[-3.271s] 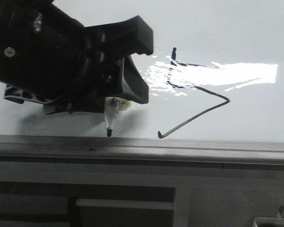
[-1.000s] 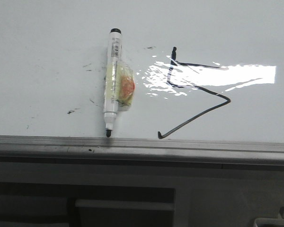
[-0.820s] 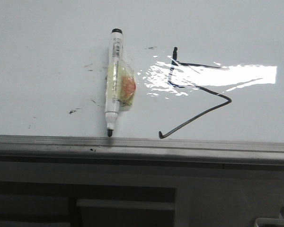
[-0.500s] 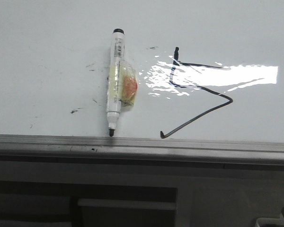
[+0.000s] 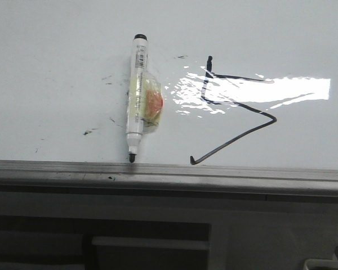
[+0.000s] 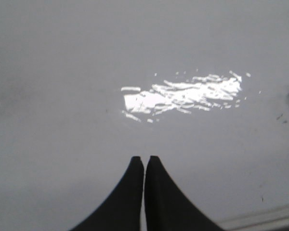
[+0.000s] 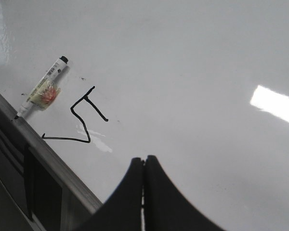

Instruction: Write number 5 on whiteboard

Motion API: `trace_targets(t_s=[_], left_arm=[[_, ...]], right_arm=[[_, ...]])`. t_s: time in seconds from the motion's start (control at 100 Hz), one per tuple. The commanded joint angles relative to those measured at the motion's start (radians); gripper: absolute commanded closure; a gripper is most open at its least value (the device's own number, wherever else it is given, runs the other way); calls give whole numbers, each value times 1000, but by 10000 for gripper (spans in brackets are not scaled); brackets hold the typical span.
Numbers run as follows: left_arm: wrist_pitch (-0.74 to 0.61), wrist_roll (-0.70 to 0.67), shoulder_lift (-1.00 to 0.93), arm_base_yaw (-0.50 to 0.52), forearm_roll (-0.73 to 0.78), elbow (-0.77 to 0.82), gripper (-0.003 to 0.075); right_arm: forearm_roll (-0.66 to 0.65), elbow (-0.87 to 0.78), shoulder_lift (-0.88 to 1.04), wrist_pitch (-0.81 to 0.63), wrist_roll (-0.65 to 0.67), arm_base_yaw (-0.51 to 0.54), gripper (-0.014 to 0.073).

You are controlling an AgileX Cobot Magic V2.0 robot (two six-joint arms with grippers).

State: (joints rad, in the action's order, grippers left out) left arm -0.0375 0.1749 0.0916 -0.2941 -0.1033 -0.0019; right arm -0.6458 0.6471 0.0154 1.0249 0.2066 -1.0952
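Nearest in the front view, the grey metal edge strip (image 5: pixel 169 171) of the whiteboard (image 5: pixel 56 56) is seen running across the frame, with dark framework below it. Just beyond the strip a marker (image 5: pixel 136 98) is found lying flat on the board, its black tip touching or all but touching the strip and its black end cap pointing away. A printed label with what looks like a barcode is carried on the white barrel, but no word of it can be read. A yellowish wrap with an orange-red patch (image 5: pixel 151 106) is fixed around the barrel's middle.

Beside the marker, towards the right, the number 5 (image 5: pixel 236 109) is drawn in thin black line: a short upright, a top bar, a pointed belly and a tail ending near the strip. Bright glare (image 5: pixel 265 90) is laid across its upper part. Faint black smudges (image 5: pixel 89 133) are scattered on the marker's other side.

No arm is shown in the front view. In the left wrist view the left gripper (image 6: pixel 144 159) is seen over bare, glare-marked board, its jaws pressed together with nothing between them. In the right wrist view the right gripper (image 7: pixel 144 160) is likewise closed on nothing, and the marker (image 7: pixel 41 91) and the number 5 (image 7: pixel 82 118) are shown well apart from it, near the board's edge.
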Motion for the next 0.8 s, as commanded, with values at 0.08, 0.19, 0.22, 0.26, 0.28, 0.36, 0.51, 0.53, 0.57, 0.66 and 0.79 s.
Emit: trace_targets(t_s=[0.08, 0.19, 0.22, 0.26, 0.28, 0.36, 0.51, 0.53, 0.57, 0.66, 0.79], left_arm=[[124, -44, -44, 23, 26, 4, 741], [218, -44, -71, 25, 26, 4, 741], [252, -44, -79, 25, 26, 4, 741], [287, -44, -93, 25, 26, 4, 741], [301, -44, -100, 25, 26, 6, 741], [310, -44, -124, 27, 26, 9, 741], [304, -44, -121, 29, 26, 20, 741], [299, -44, -121, 29, 26, 25, 741], [296, -44, -121, 29, 26, 25, 741], [280, -44, -121, 29, 21, 25, 741], [280, -44, -121, 29, 20, 25, 741]], right_arm=[[-36, 16, 11, -64, 2, 6, 658], [-36, 16, 11, -64, 2, 6, 658], [-36, 16, 11, -64, 2, 6, 658], [-36, 16, 11, -64, 2, 6, 658], [-36, 16, 11, -64, 2, 6, 658], [-36, 16, 11, -64, 2, 6, 658], [-36, 16, 11, -64, 2, 6, 658], [-36, 16, 11, -64, 2, 6, 658], [-36, 16, 11, -64, 2, 6, 658], [-36, 16, 11, -64, 2, 6, 658], [-36, 16, 11, -64, 2, 6, 658]])
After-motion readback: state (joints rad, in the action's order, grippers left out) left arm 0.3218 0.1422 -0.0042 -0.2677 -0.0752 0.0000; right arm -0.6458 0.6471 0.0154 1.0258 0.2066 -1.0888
